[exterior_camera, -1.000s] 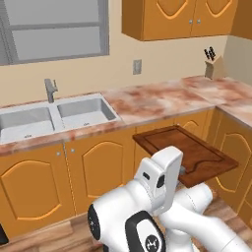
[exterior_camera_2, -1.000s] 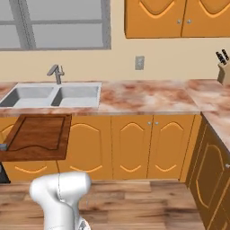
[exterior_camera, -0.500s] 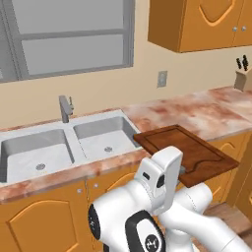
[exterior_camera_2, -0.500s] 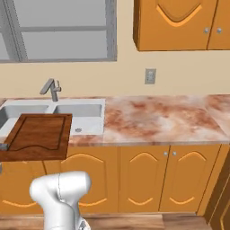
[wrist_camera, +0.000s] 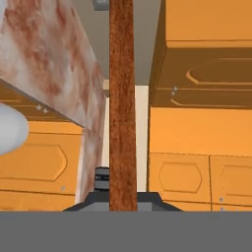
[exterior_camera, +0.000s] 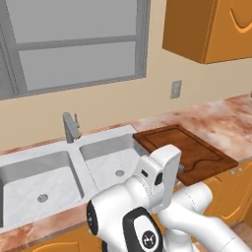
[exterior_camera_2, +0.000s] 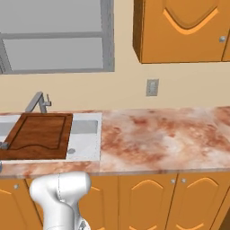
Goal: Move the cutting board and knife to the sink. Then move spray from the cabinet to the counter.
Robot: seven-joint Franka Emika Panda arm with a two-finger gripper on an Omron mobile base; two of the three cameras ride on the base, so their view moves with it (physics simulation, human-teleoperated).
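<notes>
The dark reddish-brown cutting board (exterior_camera_2: pixel 39 135) is held level, overlapping the grey sink (exterior_camera: pixel 59 172).

Cream-yellow wall (exterior_camera_2: pixel 90 92) at far side. Large grey-framed window (exterior_camera: pixel 74 47) with horizontal mullion, far left. Grey wall outlet (exterior_camera_2: pixel 152 87) right of window. Orange arched-panel upper cabinet (exterior_camera_2: pixel 184 29) far right. Matching base cabinet fronts (exterior_camera_2: pixel 148 200) near, small round knobs.

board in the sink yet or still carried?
Carried. The cutting board hangs level above the sink, its edge clamped in the shut gripper.
</notes>
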